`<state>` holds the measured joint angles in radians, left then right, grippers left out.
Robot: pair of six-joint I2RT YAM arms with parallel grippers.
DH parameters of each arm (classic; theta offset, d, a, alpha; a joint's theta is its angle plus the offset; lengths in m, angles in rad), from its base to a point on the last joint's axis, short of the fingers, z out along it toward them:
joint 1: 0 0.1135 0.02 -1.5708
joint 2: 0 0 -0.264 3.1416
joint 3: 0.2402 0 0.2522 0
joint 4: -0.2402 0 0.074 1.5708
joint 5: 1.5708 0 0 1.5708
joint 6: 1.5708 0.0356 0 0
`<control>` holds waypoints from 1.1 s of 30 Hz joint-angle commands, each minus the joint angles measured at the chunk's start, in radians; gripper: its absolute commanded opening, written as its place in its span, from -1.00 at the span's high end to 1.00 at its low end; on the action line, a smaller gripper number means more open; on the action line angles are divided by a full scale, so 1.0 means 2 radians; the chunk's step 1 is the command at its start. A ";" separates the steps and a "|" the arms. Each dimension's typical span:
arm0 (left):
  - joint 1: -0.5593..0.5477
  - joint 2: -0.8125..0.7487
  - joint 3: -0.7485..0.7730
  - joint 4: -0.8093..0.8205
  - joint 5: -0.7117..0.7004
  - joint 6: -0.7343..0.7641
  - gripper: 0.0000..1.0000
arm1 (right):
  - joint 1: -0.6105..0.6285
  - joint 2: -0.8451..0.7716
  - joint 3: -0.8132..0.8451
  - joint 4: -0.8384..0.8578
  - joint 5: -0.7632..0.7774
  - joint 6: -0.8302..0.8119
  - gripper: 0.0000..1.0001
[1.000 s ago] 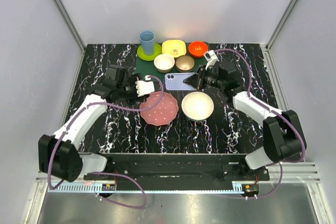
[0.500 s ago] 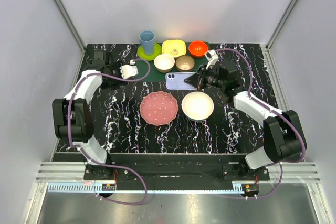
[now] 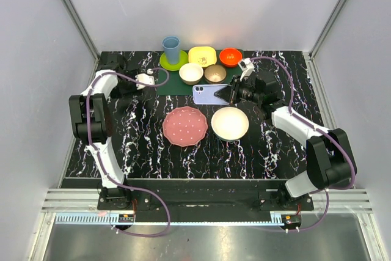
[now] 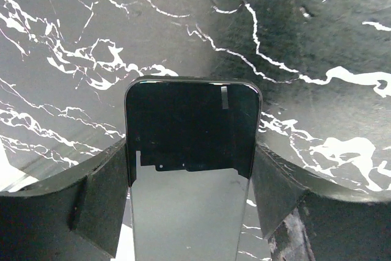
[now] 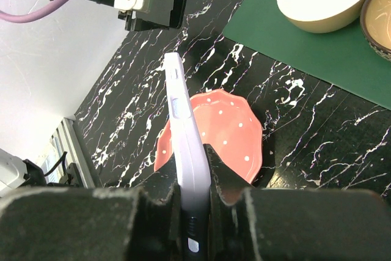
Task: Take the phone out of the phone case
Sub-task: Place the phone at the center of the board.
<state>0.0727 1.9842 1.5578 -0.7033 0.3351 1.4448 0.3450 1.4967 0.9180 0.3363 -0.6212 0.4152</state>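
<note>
One phone [image 4: 190, 151] was clamped between the left gripper's [image 4: 189, 203] closed fingers [image 4: 101, 203], screen facing the wrist camera, its long axis running straight out past the fingertips above the marble table [image 4: 317, 35]. One phone case [image 5: 186, 145], well apart from the phone, stood on edge, pinched at one end by the right gripper [image 5: 194, 212], its length pointing towards the left arm
</note>
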 commanded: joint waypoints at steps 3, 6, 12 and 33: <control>0.016 0.032 0.058 -0.023 0.015 0.061 1.00 | -0.005 -0.009 0.008 0.031 -0.008 0.003 1.00; 0.017 0.042 0.062 -0.024 0.026 0.072 1.00 | -0.005 -0.005 0.008 0.033 -0.008 0.004 1.00; 0.016 0.066 0.073 -0.024 0.035 0.098 1.00 | -0.005 -0.002 0.008 0.034 -0.008 0.005 1.00; 0.015 0.116 0.109 -0.023 0.027 0.108 0.66 | -0.005 0.011 0.011 0.038 -0.013 0.009 1.00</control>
<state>0.1013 2.2055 1.7424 -0.7666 0.3649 1.6253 0.3439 1.5211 0.9180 0.3477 -0.6300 0.4255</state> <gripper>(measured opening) 0.735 0.180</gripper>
